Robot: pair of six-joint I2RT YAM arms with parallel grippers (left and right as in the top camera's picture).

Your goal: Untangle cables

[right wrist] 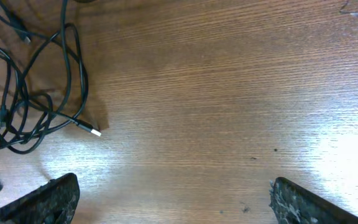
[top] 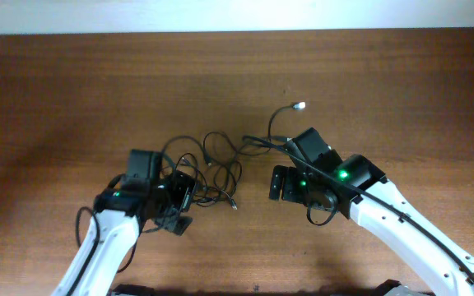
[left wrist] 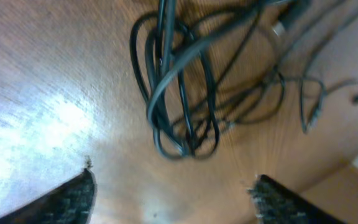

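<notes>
The cables (top: 212, 168) are thin black wires lying in a loose tangle on the brown table between my two arms. One strand runs up to a silvery plug (top: 300, 105). My left gripper (top: 185, 203) is at the tangle's left edge. In the left wrist view its fingers (left wrist: 73, 199) stand wide apart over bare wood, open, with the looped cables (left wrist: 179, 93) just ahead. My right gripper (top: 282, 185) is to the right of the tangle and apart from it. It is open over bare wood, with the cables (right wrist: 23, 106) and a silvery plug end (right wrist: 94, 132) off to its left.
The wooden table (top: 72, 90) stretches out on all sides of the tangle. A pale wall or edge (top: 220, 12) runs along the far side. A thicker black cord (top: 81, 226) loops beside the left arm.
</notes>
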